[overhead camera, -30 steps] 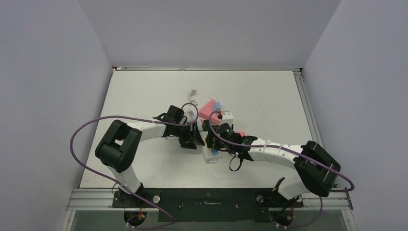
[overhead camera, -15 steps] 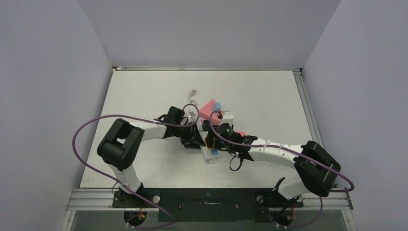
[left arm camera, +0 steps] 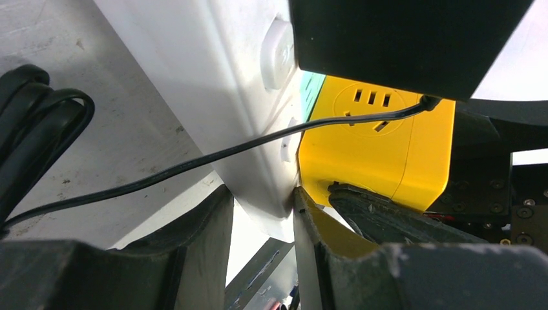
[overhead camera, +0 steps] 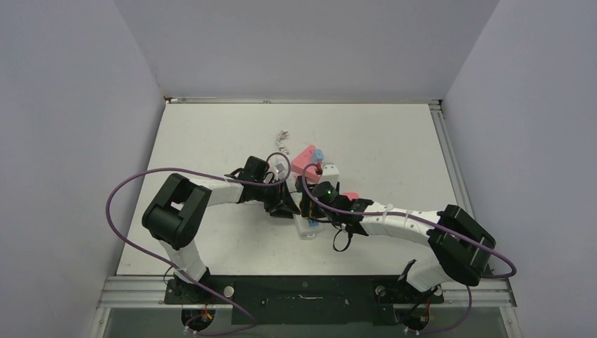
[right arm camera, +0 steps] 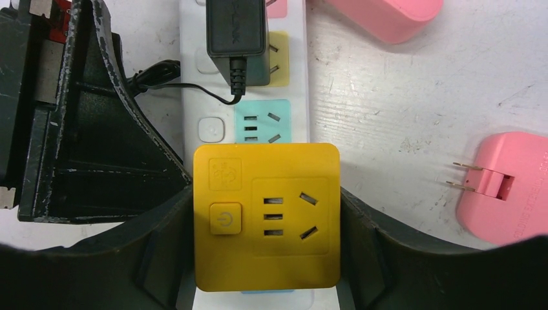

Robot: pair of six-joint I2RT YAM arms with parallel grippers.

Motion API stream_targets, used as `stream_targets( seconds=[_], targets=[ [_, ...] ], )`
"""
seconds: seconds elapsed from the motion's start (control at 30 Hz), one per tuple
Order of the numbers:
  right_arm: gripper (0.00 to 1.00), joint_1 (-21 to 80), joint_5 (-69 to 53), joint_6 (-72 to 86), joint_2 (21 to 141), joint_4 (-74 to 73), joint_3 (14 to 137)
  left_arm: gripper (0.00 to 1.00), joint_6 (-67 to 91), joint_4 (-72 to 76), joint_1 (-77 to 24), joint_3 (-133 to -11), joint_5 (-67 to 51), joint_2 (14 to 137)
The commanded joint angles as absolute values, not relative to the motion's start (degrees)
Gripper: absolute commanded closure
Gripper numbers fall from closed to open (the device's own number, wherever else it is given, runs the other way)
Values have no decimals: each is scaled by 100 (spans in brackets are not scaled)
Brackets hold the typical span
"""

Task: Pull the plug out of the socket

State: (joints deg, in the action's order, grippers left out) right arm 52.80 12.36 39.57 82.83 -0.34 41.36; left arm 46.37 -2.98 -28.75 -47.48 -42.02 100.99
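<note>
The socket is a long white power strip [right arm camera: 191, 123], also in the top view [overhead camera: 308, 227]. A yellow cube plug [right arm camera: 266, 216] with its own outlet and button sits on the strip's near end, next to the teal outlet [right arm camera: 262, 121]. My right gripper [right arm camera: 266, 248] is shut on the cube, one finger against each side. My left gripper [left arm camera: 258, 226] is shut on the strip's edge [left arm camera: 213, 97] beside the yellow cube [left arm camera: 375, 148]. In the top view both grippers meet over the strip, left gripper [overhead camera: 285, 204] and right gripper [overhead camera: 315, 204].
A black adapter [right arm camera: 236, 29] with a thin black cord [left arm camera: 194, 165] is plugged in further along the strip. Loose pink plugs lie right of it [right arm camera: 504, 187], [right arm camera: 388, 16]. A pink block [overhead camera: 304, 158] lies behind the arms.
My left gripper has moved in a little toward the strip. My right wrist has shifted slightly left over the strip. The strip itself has not visibly moved.
</note>
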Motion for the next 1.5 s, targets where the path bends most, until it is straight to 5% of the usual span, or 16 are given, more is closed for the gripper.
stream_targets(
  seconds=[0.0, 0.27, 0.77, 1.47],
  targets=[
    [95, 5535, 1597, 4018, 8413, 261, 4590, 90, 4588, -88, -2928, -4739, -4323, 10110],
    [95, 5829, 2041, 3901, 8548, 18, 4882, 96, 4566, -99, -2927, -4739, -4290, 10125],
    [95, 5000, 761, 4255, 8170, 591, 4246, 100, 4439, -430, -2926, -4798, -4090, 10204],
    [95, 5822, 2506, 3700, 8474, -398, 4996, 100, 4438, -495, -2898, -4816, -4083, 10239]
  ],
)
